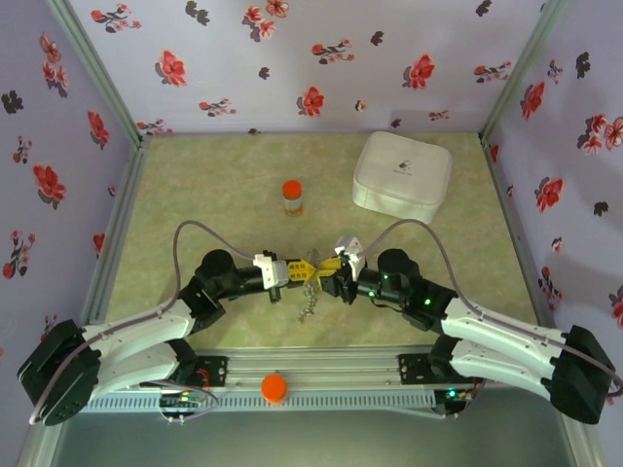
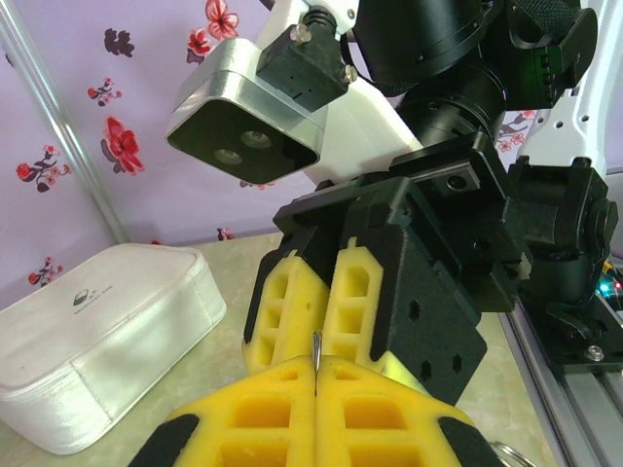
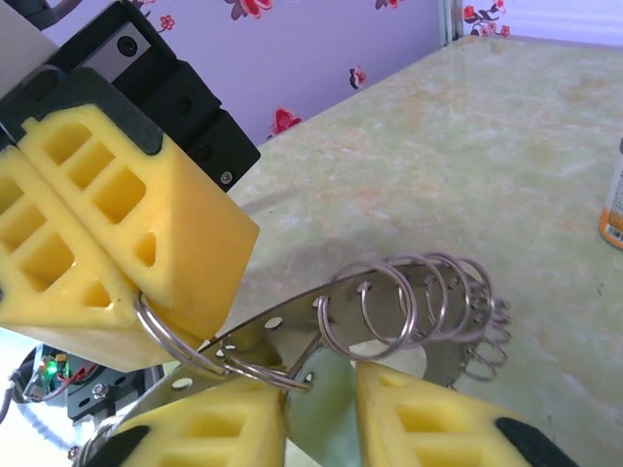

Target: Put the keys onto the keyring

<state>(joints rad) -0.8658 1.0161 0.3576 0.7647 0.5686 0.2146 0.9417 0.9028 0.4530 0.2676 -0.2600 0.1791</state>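
Note:
My two grippers meet tip to tip at the table's middle. The keyring (image 3: 255, 331) is a flat silvery metal band with small holes, carrying several wire split rings (image 3: 419, 302); part of it dangles below the grippers (image 1: 310, 294). My left gripper (image 2: 315, 368) (image 1: 295, 271) is shut on a thin metal edge (image 2: 315, 348) of the keyring. Its yellow fingers (image 3: 146, 224) pinch one split ring in the right wrist view. My right gripper (image 3: 321, 389) (image 1: 331, 269) is closing on a key with a pale green head (image 3: 326, 413) between its fingers, against the band. Its blade is hidden.
An orange-capped small bottle (image 1: 292, 197) (image 3: 613, 199) stands behind the grippers. A white square box (image 1: 402, 175) (image 2: 92, 341) sits at the back right. An orange knob (image 1: 274, 387) sits on the front rail. Flowered walls enclose the green table (image 1: 195, 195).

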